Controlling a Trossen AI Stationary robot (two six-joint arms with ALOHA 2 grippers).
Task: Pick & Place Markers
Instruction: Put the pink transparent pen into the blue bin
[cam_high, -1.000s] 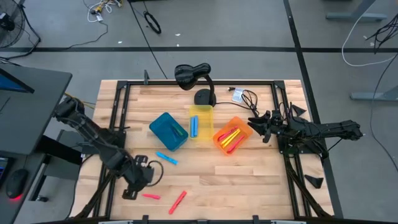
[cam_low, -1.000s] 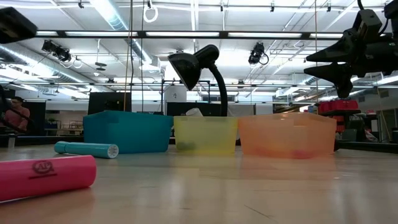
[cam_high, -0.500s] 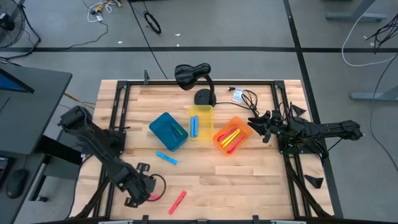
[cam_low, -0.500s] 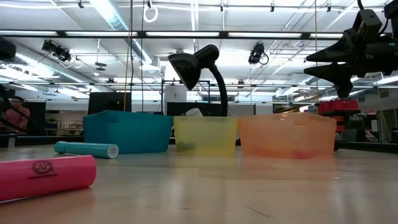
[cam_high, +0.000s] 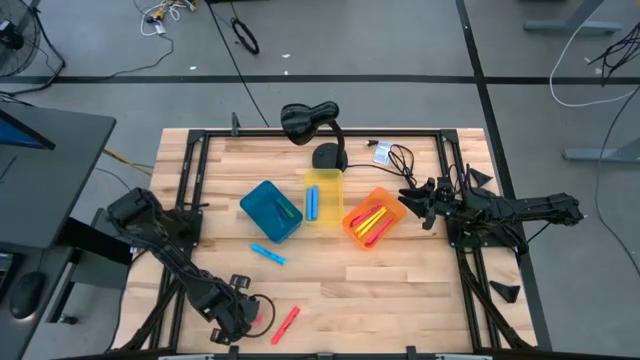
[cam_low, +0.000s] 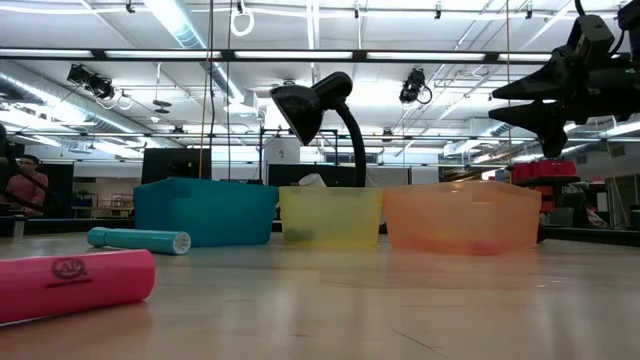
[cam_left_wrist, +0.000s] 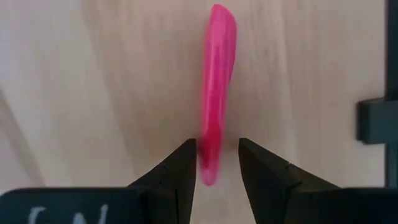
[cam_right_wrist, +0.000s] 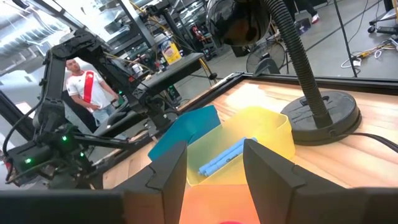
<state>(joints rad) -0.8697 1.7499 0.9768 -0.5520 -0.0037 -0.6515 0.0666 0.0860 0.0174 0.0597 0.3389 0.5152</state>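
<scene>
A pink marker (cam_left_wrist: 216, 93) lies flat on the wooden table near its front left. My left gripper (cam_left_wrist: 216, 167) points down over it, open, with one finger on each side of the marker's near end. In the high view the gripper (cam_high: 237, 317) covers most of this marker. A red marker (cam_high: 285, 324) lies just to its right, and a blue marker (cam_high: 268, 254) lies farther back. My right gripper (cam_high: 412, 205) hovers level at the table's right, beside the orange bin (cam_high: 372, 222), open, with nothing between its fingers. My left gripper's fingers (cam_left_wrist: 180, 167) straddle the pink marker's near end (cam_left_wrist: 210, 163) from above, lying along the marker. One finger stands right against it and I cannot tell whether it touches. A gap shows beside the other finger. The marker lies on the table.
Three bins stand in a row mid-table: a blue bin (cam_high: 268, 210), a yellow bin (cam_high: 322, 192) holding two blue markers, and the orange bin with yellow and red markers. A black desk lamp (cam_high: 312, 125) stands behind them. Bare wood lies between the bins and the front edge.
My left gripper has moved toward the table's near edge and a little to the right, and has sunk down over the pink marker. It now covers the marker in the high view. It has also left the top of the low view.
</scene>
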